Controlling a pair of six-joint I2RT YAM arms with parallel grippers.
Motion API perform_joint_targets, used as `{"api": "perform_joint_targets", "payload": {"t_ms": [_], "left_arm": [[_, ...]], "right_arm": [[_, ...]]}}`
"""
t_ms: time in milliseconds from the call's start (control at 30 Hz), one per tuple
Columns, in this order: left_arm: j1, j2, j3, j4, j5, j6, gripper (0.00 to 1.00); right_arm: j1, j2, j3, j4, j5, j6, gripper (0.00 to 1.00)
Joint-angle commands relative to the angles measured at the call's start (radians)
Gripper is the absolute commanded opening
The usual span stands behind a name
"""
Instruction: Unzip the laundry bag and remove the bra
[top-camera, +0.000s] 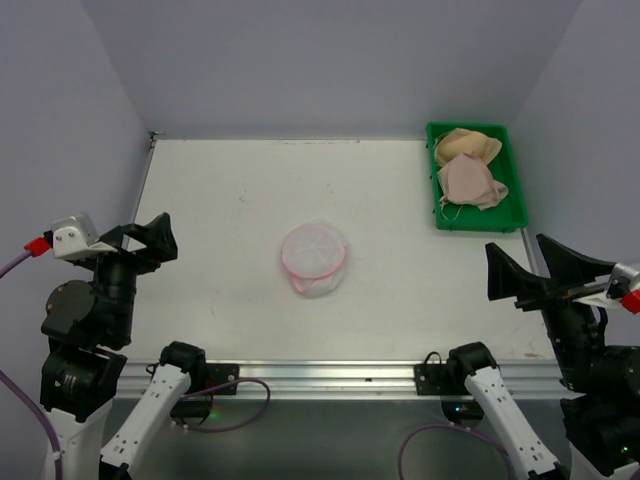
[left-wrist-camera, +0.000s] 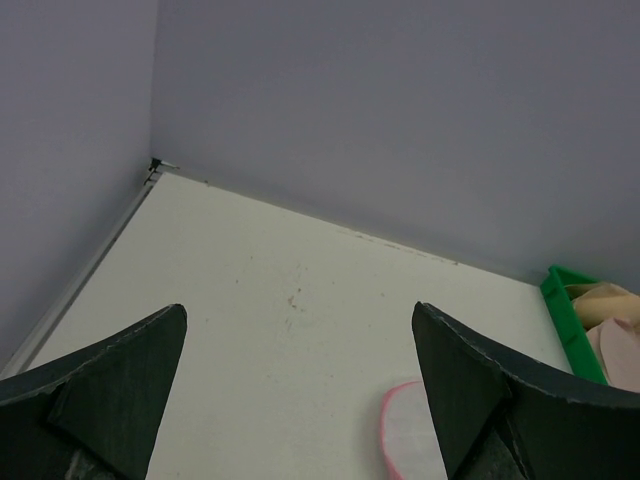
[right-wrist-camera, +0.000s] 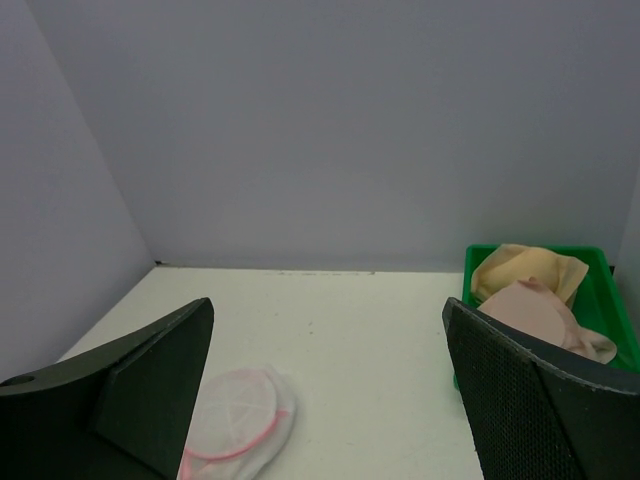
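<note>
The laundry bag (top-camera: 314, 259) lies near the middle of the white tabletop (top-camera: 220, 210), a little closer to the near edge than the far one and well apart from every edge. Its pink zip edge rings the upper face. Whether the zip is shut, and what is inside the mesh, cannot be made out. Bare tabletop surrounds the bag on all sides.

A green tray (top-camera: 516, 185) sits in the far right corner, its long side running along the right edge. In it lie a beige-tan bra (top-camera: 466, 146) toward the far end and a dusty pink bra (top-camera: 470, 182) just beside it, the two touching.

The left hand (top-camera: 152, 240) hangs over the left edge, on its nearer half, fingers spread wide and gripping nothing. The right hand (top-camera: 518, 262) hangs at the right edge toward the near right corner, its fingers also wide apart and empty. Both are well apart from the bag, with open surface between.
</note>
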Motion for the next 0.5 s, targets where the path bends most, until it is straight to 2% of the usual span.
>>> {"api": "perform_joint_targets", "payload": {"t_ms": [0,467], "left_arm": [[0.007,0.005,-0.02,0.012,0.022,-0.017,0.98],[0.007,0.0,-0.05,0.008,0.016,-0.02,0.99]], "right_arm": [[0.006,0.009,-0.008,0.029,0.008,-0.028,0.99],[0.007,-0.01,-0.033,0.05,0.02,-0.028,0.99]]}}
